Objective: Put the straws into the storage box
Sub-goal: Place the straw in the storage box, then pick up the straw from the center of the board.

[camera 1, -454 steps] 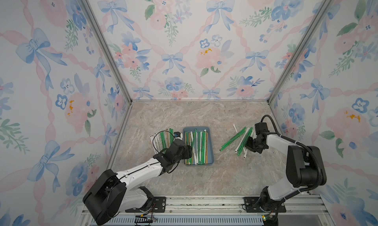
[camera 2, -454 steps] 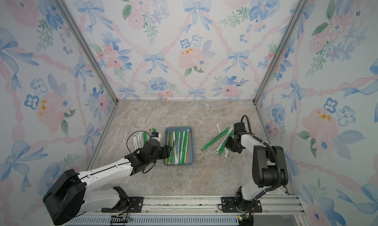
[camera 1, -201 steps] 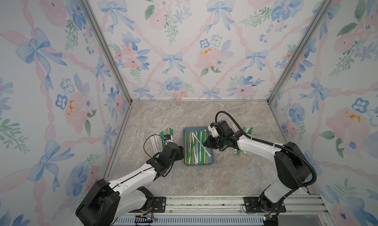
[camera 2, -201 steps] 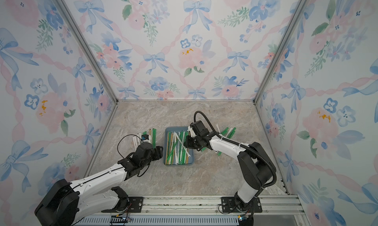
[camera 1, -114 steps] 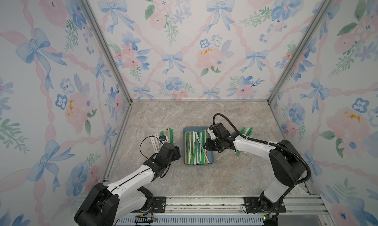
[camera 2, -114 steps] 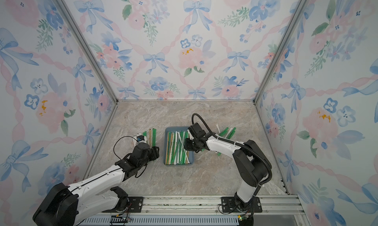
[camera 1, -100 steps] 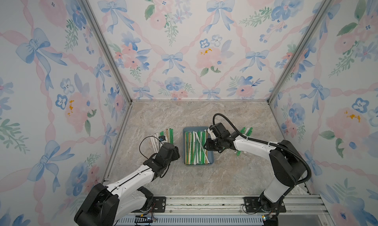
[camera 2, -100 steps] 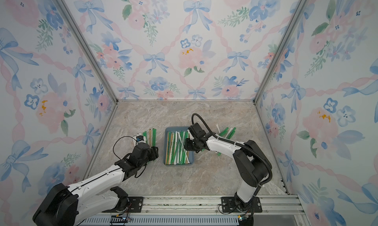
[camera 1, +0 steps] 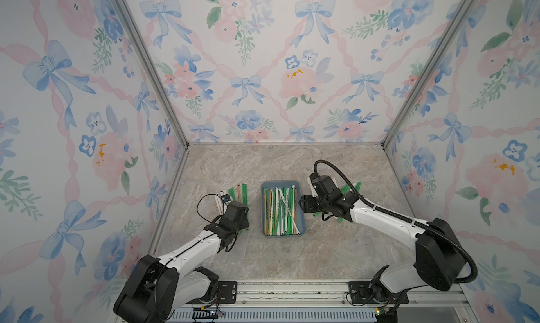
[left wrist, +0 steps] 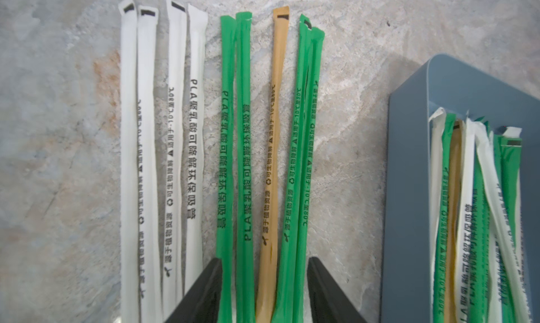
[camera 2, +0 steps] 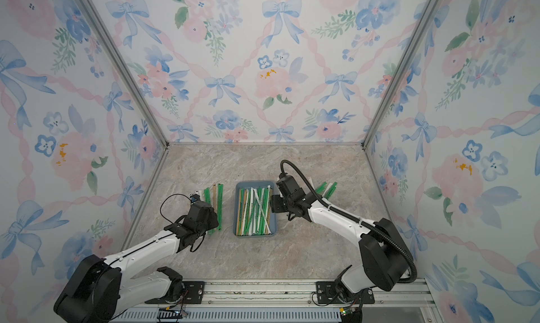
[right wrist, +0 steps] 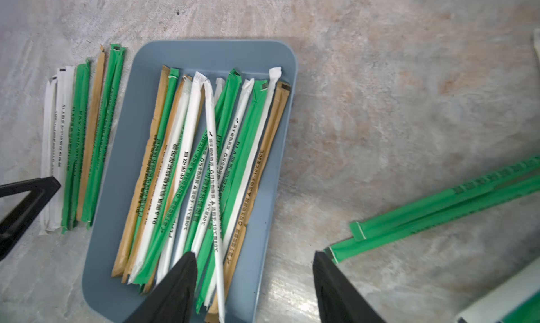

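- The straws fill much of the storage box, green, white and tan, mostly lengthwise, a few crossing; the box sits near the middle of the surface.
- My left hand is down over a loose row just left of the box, toward the surface's left edge. Its fingers stand spread, astride four green ones and one tan that lie flat side by side.
- Four white straws of that row lie outside the fingers, on the side away from the box.
- My right hand hangs over the box's right rim, spread wide with nothing between its fingers: one is over the boxed straws, the other over bare surface.
- Toward the right edge, a few more green straws lie slanted on the surface, partly hidden by my right arm in both top views.
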